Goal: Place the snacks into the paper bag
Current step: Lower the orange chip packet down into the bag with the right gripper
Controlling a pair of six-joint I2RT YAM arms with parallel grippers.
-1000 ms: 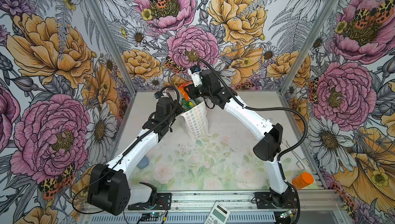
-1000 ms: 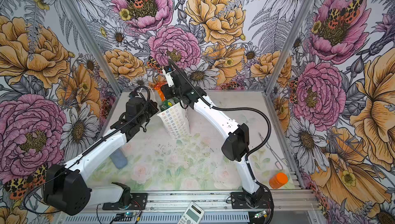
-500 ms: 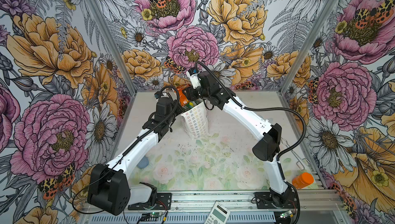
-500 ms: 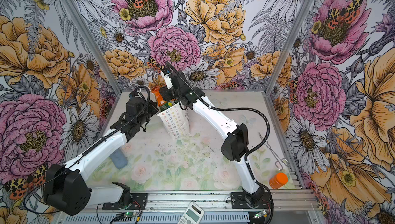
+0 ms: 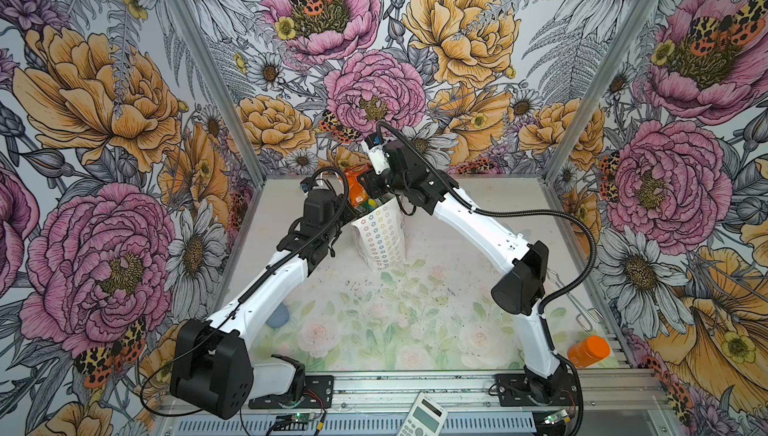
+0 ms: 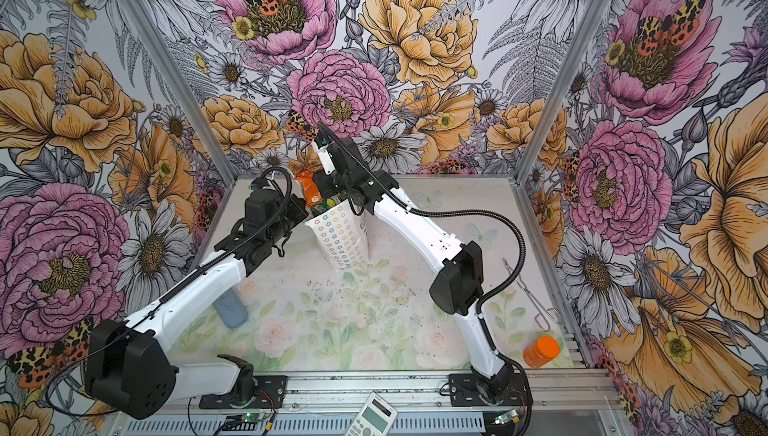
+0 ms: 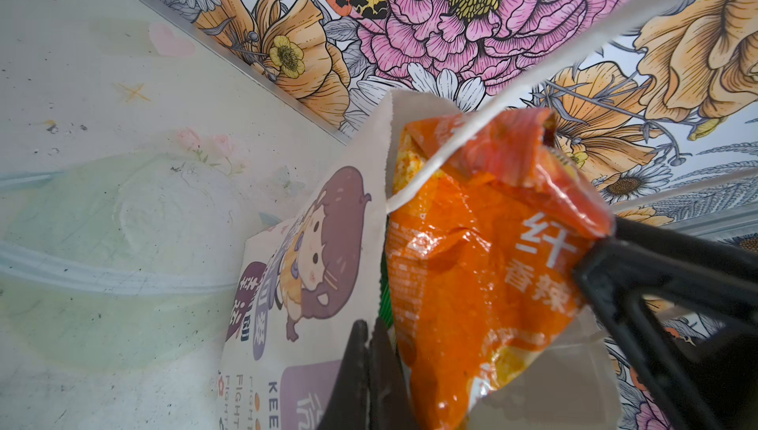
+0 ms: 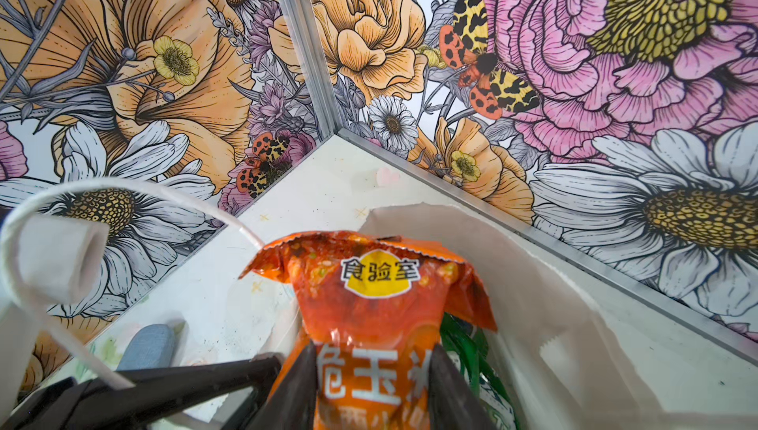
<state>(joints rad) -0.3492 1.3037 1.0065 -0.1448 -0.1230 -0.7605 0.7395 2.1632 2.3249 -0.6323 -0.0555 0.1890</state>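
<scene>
orange packet (image 8: 377, 309) in right pincer (image 8: 371, 354), partly inside paper bag (image 5: 380, 238)

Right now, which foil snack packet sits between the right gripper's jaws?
The crinkly orange foil packet, poking out of the white paper bag; the green foil packet lies deeper inside.

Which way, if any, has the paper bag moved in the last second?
No. In both top views the paper bag keeps its base by the same leaf print on the table.
</scene>
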